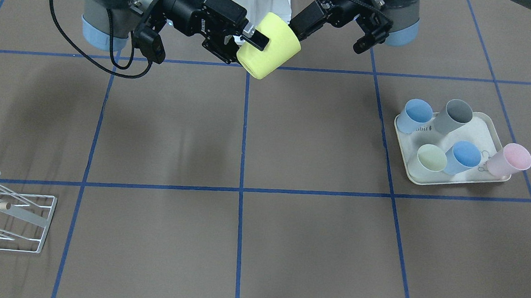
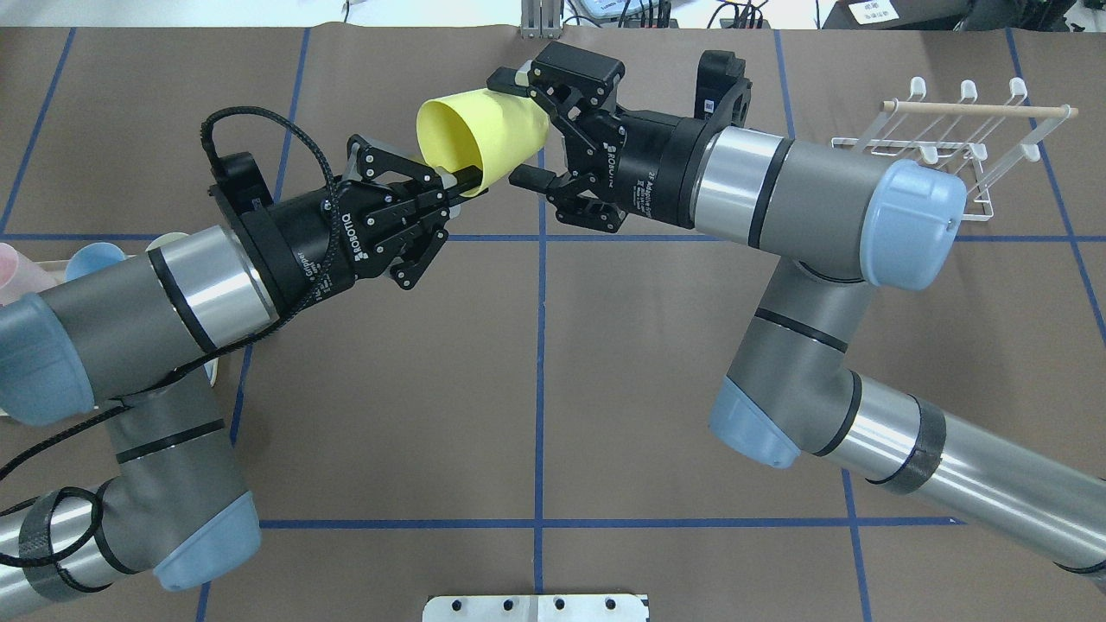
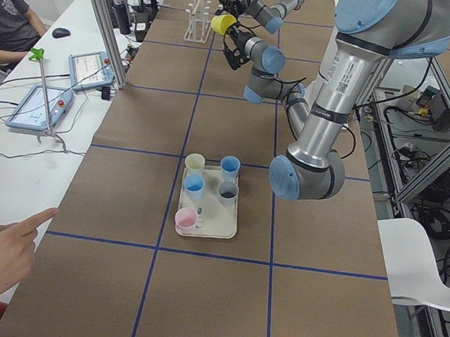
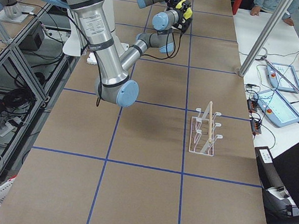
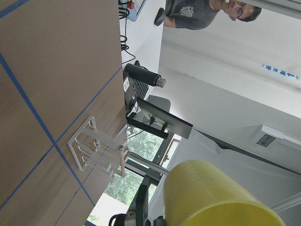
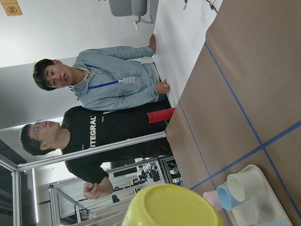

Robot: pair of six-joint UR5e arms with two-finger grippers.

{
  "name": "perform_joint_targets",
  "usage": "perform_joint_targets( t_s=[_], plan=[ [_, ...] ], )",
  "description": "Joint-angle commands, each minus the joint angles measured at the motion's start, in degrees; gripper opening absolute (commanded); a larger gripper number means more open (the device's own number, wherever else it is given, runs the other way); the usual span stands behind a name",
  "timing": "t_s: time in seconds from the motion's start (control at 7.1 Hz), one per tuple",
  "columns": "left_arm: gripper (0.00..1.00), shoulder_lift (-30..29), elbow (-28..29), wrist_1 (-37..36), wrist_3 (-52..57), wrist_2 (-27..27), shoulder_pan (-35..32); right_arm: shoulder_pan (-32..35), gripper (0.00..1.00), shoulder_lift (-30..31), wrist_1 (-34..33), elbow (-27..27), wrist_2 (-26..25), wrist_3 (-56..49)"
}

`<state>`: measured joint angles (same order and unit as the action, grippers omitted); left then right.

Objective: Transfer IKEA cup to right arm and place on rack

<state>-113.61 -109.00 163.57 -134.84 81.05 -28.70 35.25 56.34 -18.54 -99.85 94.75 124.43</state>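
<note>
Yellow cup (image 2: 479, 130) is in the air over the middle of the table (image 1: 164, 128), lying roughly level, mouth toward the left arm, base toward the right. Right gripper (image 2: 518, 130) is open around the base end. Left gripper (image 1: 329, 36) is closed on the rim. Rack (image 2: 950, 147) sits at the table's right end, operators' edge, well apart. The right arm is nearer, but the hand-over isn't done yet.

Front and overhead cameras faced each other steeply over the tabletop (image 1: 294, 137), two more watched from its ends, and both wrist cameras hugged the cup (image 5: 216, 197).
</note>
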Motion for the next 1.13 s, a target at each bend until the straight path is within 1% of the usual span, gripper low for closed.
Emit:
perform_joint_targets(
  t_s=[0.0, 0.14, 0.28, 0.42, 0.56, 0.85, 0.99],
  plan=[
    [0.0, -0.29, 0.1, 0.0, -0.07, -0.01, 0.05, 0.0, 0.99, 0.0, 0.0, 0.01, -0.09, 0.03],
    [0.0, -0.3, 0.1, 0.0, 0.02, 0.08, 0.05, 0.0, 0.93, 0.0, 0.0, 0.09, -0.26, 0.37],
    [0.0, -0.38, 0.1, 0.0, 0.11, 0.08, 0.05, 0.0, 0.45, -0.09, 0.0, 0.27, -0.35, 0.9],
    [0.73, -0.99, 0.1, -0.26, 0.11, 0.17, 0.05, 0.0, 0.0, 0.0, 0.0, 0.45, -0.18, 0.91],
    [1.0, -1.17, -0.16, -2.01, 0.28, 0.17, -0.04, 0.0, 0.0, 0.0, 0.0, 0.19, -0.09, 0.91],
    [1.0, -1.0, -0.42, -2.38, 1.69, 0.43, -0.13, 1.13, 0.0, 0.09, 0.0, 0.18, -0.09, 0.91],
    [1.0, -0.48, -0.6, -2.2, 1.69, 0.52, -0.21, 3.23, 0.0, 0.44, 0.0, 0.18, 0.0, 0.99]
  ],
)
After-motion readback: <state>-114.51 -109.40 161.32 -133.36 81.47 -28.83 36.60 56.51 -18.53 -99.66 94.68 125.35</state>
